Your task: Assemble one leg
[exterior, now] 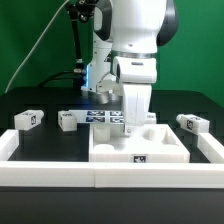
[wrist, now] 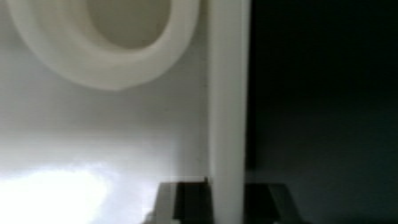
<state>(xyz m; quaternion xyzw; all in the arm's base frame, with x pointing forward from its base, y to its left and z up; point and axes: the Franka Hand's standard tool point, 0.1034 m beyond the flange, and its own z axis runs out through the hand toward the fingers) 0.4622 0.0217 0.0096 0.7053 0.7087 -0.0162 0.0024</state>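
My gripper (exterior: 133, 116) points straight down over the large white square tabletop (exterior: 160, 150) with its raised rim. In the wrist view my gripper (wrist: 228, 206) is shut on the tabletop's raised rim, a long white strip that runs upright between the two dark fingers (wrist: 185, 206). The held rim runs along the tabletop's edge, beside a round corner hole (wrist: 134, 25). In the exterior view the held part of the rim is mostly hidden by the gripper.
Four loose legs with tags lie on the black table: two at the exterior view's left (exterior: 28, 119) (exterior: 67, 121), one at its right (exterior: 190, 123), one partly hidden behind the gripper. The marker board (exterior: 103, 118) lies behind the tabletop. A white wall (exterior: 60, 175) borders the front.
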